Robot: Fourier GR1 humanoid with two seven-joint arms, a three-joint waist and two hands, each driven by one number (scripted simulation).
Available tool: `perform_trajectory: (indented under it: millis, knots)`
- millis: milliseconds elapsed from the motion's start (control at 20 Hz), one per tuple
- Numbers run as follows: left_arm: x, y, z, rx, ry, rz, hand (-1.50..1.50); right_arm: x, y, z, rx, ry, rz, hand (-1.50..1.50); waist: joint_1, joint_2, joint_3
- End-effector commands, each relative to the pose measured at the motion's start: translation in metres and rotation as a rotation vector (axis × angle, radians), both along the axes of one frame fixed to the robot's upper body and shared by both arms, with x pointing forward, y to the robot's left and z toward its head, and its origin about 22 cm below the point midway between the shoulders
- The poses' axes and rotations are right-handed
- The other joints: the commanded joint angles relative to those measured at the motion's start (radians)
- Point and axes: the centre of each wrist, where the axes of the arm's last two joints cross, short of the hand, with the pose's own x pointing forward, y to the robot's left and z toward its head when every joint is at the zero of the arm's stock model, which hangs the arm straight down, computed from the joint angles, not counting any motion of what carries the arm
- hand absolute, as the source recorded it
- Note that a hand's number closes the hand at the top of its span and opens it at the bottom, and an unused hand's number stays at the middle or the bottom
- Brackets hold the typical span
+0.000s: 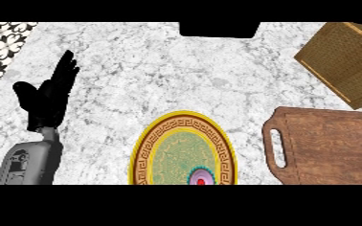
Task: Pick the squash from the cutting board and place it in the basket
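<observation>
Left hand resting at left edge, board and basket at right, squash not seen.

Left hand (pixel 48 96) shows at the left of the marble table (pixel 176 72), fingers straight and pointing up toward the far side, thumb spread out, holding nothing, touching nothing. Grey forearm comes in from the near-left corner. Right hand does not show. Wooden cutting board (pixel 318 146) sits at near right, handle slot on its left end, cut off by the right and near edges; visible part of its top carries nothing. Squash does not show anywhere in view. Woven basket (pixel 333 60) at far right, tilted in view, partly cut off, just beyond the board. Gold-rimmed patterned plate (pixel 182 151) near centre, between hand and board, apart from both. Dark block (pixel 219 28) at far edge, centre.
</observation>
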Motion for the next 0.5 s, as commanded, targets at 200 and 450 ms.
perform_trajectory:
  millis: [200, 450]
  knots:
    - [-0.011, 0.016, 0.009, 0.005, 0.02, 0.036, 0.0, -0.024, -0.044, 0.021, 0.183, -0.21, -0.109, -1.5, -0.036, -0.018, 0.0]
    - [-0.018, 0.023, -0.005, 0.0, 0.032, 0.053, 0.0, -0.055, -0.07, -0.025, 0.239, -0.241, -0.089, -1.5, -0.059, -0.024, -0.001]
